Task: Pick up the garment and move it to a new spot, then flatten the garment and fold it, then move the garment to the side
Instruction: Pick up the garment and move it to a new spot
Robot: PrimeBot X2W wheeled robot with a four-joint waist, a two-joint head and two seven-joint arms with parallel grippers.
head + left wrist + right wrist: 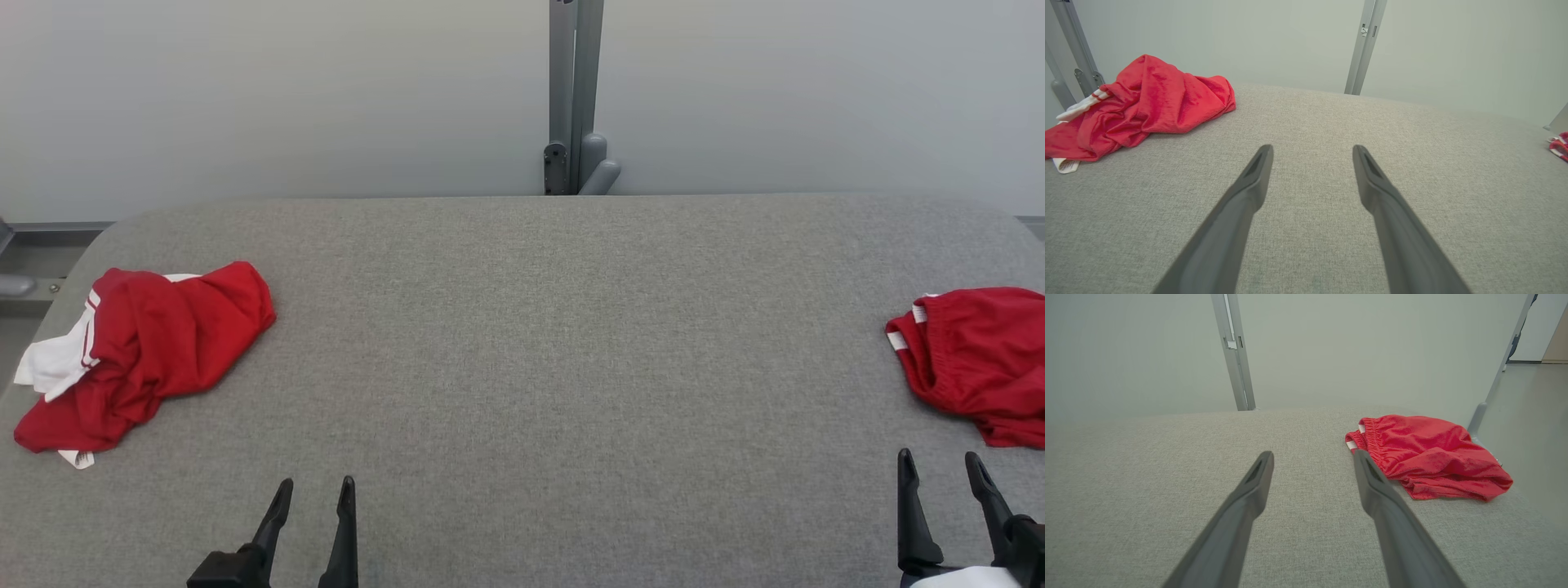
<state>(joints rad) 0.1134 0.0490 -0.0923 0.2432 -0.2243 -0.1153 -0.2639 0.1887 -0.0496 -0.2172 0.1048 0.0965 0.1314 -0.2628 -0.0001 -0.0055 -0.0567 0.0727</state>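
Note:
A crumpled red garment [155, 347] with white trim lies at the left edge of the grey table [555, 343]; the left wrist view has the same garment [1147, 106] at its upper left. My left gripper [314, 494] [1312, 153] stands open near the front edge, to the right of that garment and apart from it. A second red garment [976, 359] [1429, 453] with an elastic waistband lies bunched at the right edge. Just in front of it my right gripper [939, 465] [1312, 457] is open, with nothing between its fingers.
A grey metal post [574, 98] rises behind the table's far edge against a pale wall. More grey frame posts [1073, 53] stand behind the left garment, and another post [1498, 375] stands past the table's right edge.

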